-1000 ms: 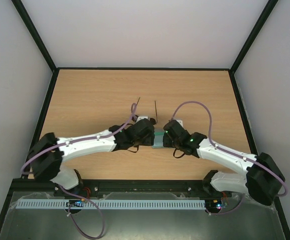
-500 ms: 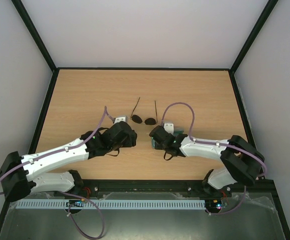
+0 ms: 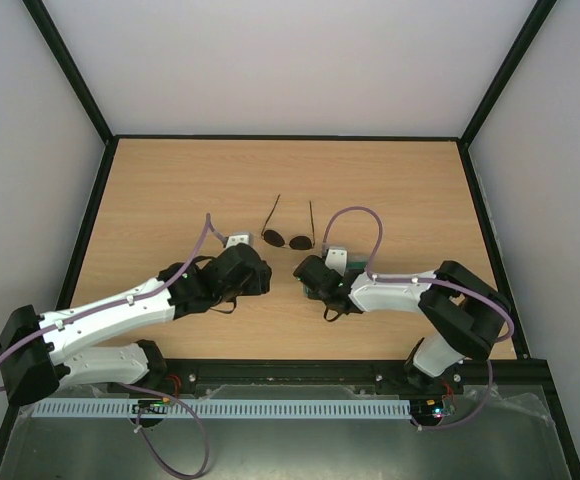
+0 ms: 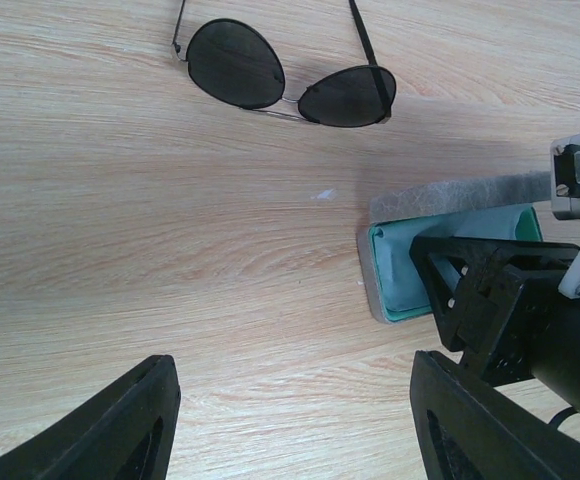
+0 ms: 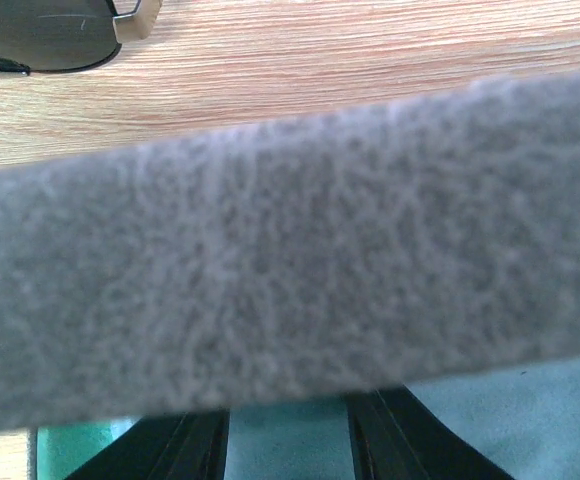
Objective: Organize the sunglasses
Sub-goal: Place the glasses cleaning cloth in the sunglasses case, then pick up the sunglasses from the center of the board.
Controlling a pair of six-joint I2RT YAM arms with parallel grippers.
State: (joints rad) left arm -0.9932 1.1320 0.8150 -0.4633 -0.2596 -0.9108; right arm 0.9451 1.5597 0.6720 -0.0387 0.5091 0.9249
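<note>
Sunglasses [image 4: 288,85] lie unfolded, not yet cased.
My left gripper [image 4: 290,400] gapes empty; right gripper [image 3: 307,271] at the open case [image 4: 390,290], grip unclear.

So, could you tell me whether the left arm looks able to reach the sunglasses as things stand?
Probably yes. The left gripper is open and faces the sunglasses, with only table between them; the case lies off to the side, not in the way.
</note>
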